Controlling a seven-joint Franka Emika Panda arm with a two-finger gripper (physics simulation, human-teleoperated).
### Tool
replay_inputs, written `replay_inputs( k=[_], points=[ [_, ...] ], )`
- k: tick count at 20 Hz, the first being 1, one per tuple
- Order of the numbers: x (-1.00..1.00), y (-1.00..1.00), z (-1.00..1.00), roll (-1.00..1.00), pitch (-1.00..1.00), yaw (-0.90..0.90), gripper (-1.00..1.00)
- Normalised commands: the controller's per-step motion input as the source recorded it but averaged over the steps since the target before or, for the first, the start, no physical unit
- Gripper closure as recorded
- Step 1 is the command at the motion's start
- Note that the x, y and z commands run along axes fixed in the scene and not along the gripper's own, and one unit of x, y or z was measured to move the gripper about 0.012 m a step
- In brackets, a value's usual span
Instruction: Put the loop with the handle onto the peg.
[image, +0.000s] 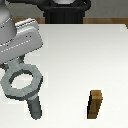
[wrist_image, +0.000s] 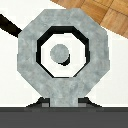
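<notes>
The exterior view looked down from above the white table (image: 80, 55) at a moderate distance, facing its far edge. The wrist view looked straight down from very close, filled by the loop with the handle (wrist_image: 62, 60), the peg (wrist_image: 60, 51) centred in its hole. Both views shared the loop (image: 22, 82) and peg (image: 35, 107).

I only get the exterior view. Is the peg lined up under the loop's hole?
Observer: Yes. In the wrist view the peg shows its round top inside the hole of the loop, near the middle.
Operator: Is it touching the rim anywhere?
Observer: No. White table shows all round the peg's top within the hole.
Operator: And the handle?
Observer: The handle is in view, and the fingers show on it there.
</notes>
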Motion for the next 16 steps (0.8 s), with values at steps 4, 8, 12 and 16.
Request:
replay_inputs(
  k=[4, 8, 12, 16],
  points=[
    [-1.0, 0.0, -0.06, 0.0, 0.0, 0.0, 1.0],
    [0.0, 0.0, -0.75, 0.0, 0.0, 0.0, 1.0],
    [0.0, 0.0, 0.0, 0.0, 0.0, 0.0, 1.0],
    [0.0, 0.0, 0.0, 0.0, 0.0, 0.0, 1.0]
  ],
)
